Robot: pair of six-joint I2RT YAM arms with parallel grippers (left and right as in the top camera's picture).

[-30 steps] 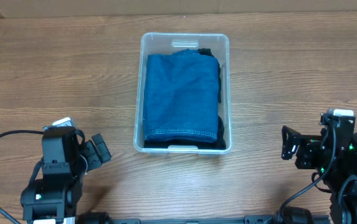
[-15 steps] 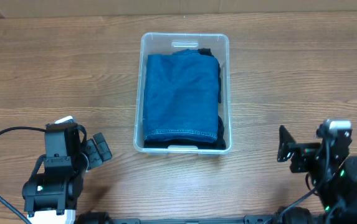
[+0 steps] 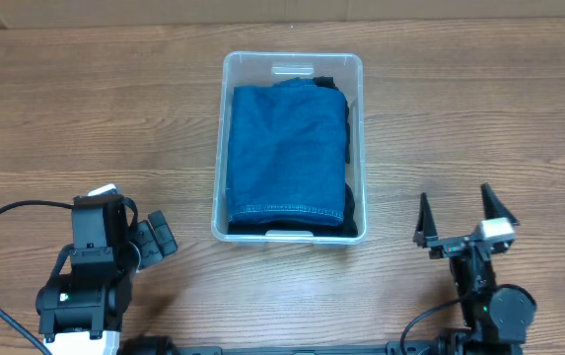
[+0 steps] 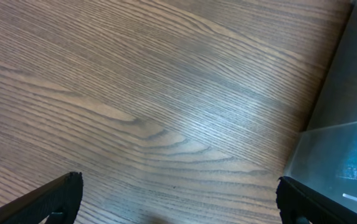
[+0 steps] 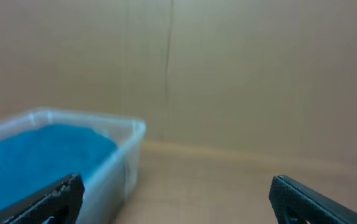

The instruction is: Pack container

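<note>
The clear plastic container (image 3: 291,65) stands at the table's middle, holding folded blue jeans (image 3: 287,148) over a dark garment (image 3: 351,212). My left gripper (image 3: 152,240) is open and empty near the front left, left of the container; its wrist view shows the container's corner (image 4: 343,149). My right gripper (image 3: 455,212) is open and empty at the front right, pointing away from me; its wrist view shows the container (image 5: 113,155) with the blue jeans (image 5: 41,155) at the left.
A black cable (image 3: 6,222) loops at the front left beside the left arm. A cardboard wall (image 5: 228,68) stands behind the wooden table (image 3: 479,118).
My right arm has swung round and moved a little inward, its fingers now pointing away from me. My left arm has barely moved.
</note>
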